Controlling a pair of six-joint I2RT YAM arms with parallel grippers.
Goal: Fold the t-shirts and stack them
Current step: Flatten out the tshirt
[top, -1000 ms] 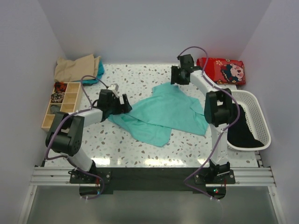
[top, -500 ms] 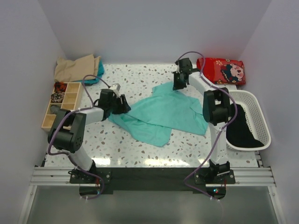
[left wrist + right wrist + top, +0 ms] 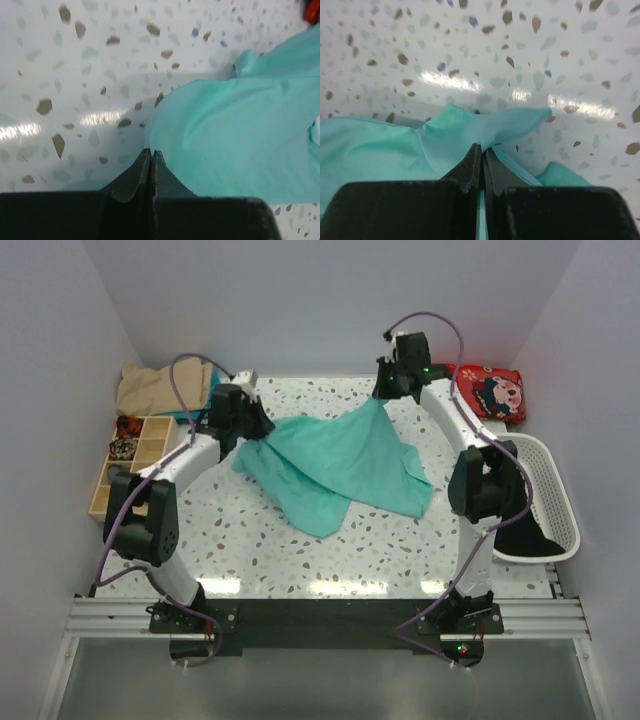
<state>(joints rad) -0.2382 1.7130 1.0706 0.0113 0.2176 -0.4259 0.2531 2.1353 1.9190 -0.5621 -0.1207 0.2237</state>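
A teal-green t-shirt (image 3: 335, 462) hangs stretched between my two grippers above the speckled table, its lower part draped on the surface. My left gripper (image 3: 254, 430) is shut on the shirt's left edge (image 3: 165, 125); the jaws meet at the cloth (image 3: 151, 151). My right gripper (image 3: 385, 395) is shut on a pinched fold at the far right corner (image 3: 490, 130), fabric showing between its closed fingers (image 3: 482, 148). A tan t-shirt (image 3: 163, 385) lies folded on a blue one at the far left corner. A black one (image 3: 518, 520) lies in the white basket (image 3: 552, 480).
A wooden compartment tray (image 3: 132, 462) with small items stands at the left edge. A red patterned pouch (image 3: 482, 390) lies at the back right. The basket sits along the right side by the right arm's elbow.
Both grippers closed on the teal shirt and lifted toward the back of the table. The shirt went from lying flat to being pulled up and stretched between them.
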